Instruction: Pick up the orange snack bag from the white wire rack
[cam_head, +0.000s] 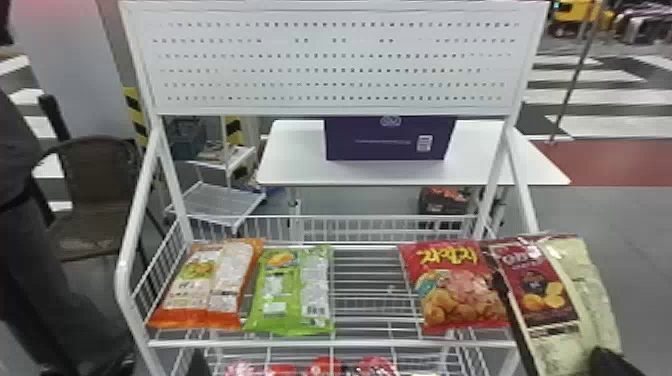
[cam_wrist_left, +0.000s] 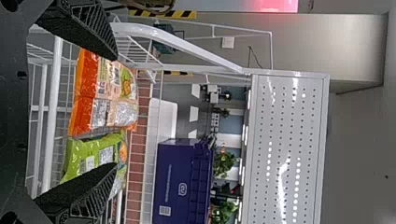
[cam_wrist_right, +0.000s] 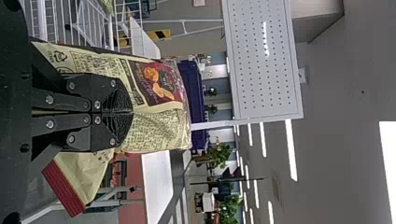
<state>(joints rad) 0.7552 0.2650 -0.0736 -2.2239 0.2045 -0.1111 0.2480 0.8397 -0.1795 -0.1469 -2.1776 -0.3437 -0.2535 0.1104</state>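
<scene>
Evidently the left claw (cam_wrist_left: 114, 112) stands spread, its two fingers well apart with nothing between the pads, and it points in towards the left part of the white wire rack (cam_head: 350, 343). The likeliest trouble is on its inner side: the finger nearer the rack's middle lines up with the green bag (cam_head: 290, 300), so a straight push in could press on that bag, shove it along or pinch it too. The cause would be aim, since the gap looks centred a little too far from the rack's left side, and the two bags lie close together. Correct too far the other way, and the outer finger might catch the rack's left side. A low approach could also knock the rack's front bar, and a shallow grip on so broad and soft a packet may slide off.

The orange snack bag (cam_wrist_left: 86, 112) lies flat at the rack's left end, ahead of the claw and mostly across its opening, not gripped; how much reach remains is, I'd say, hard to judge from these angles. Beyond the green bag, a red bag (cam_head: 460, 300) lies towards the rack's right end. The right claw (cam_wrist_right: 132, 112) is by that end, pinching a cream and maroon bag (cam_wrist_right: 159, 130), which could swing against the red one if that arm shifted inward.
</scene>
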